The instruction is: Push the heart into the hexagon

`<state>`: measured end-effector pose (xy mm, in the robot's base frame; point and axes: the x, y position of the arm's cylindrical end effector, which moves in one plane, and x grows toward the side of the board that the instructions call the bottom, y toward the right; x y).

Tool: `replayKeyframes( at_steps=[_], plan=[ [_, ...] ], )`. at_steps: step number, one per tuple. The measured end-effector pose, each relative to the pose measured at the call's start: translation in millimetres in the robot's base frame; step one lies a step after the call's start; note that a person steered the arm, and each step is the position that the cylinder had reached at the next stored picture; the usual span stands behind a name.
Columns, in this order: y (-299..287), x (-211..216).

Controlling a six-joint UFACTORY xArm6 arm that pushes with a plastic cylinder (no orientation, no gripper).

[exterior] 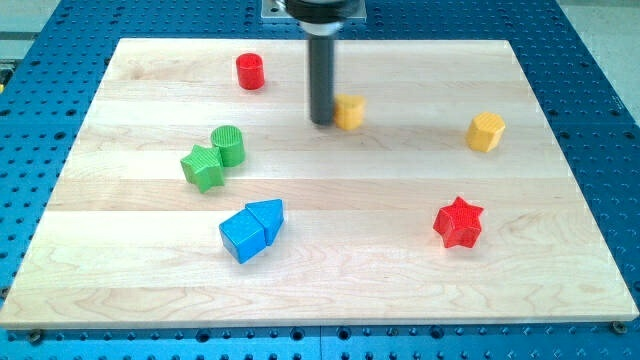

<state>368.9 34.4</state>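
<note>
Sitting on a blue board full of small holes is one big pale wooden surface. One dark rod comes down from the view's top, and its top end is cut off by the edge of the view. My tip rests on the wood, touching the left side of the yellow heart. The rod is a plain stick tool, so it has nothing that opens or shuts and it holds nothing. I count eight blocks. Two are blue: a blue cube and a blue pointed block, touching each other near the view's bottom left. Two are green: a green star and a green cylinder, touching too. Two are red: a red star low on the right and a red cylinder near the top. The yellow hexagon sits well apart, to the heart's right, with bare wood between them. The rod hides part of the heart, so its shape is hard to make out.
</note>
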Motion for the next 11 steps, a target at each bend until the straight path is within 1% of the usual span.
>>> replayKeyframes(
  at_steps=[1, 2, 3, 4, 5, 6, 7, 8, 9, 10, 11],
  plan=[
    [68.4, 10.8],
    [97.9, 7.5],
    [52.5, -8.6],
    [73.2, -41.5],
    [134.0, -46.4],
    [173.1, -42.8],
    [195.6, -32.0],
    [202.9, -26.9],
    [201.4, -45.5],
    [167.6, -56.8],
    [152.1, -43.8]
  ],
)
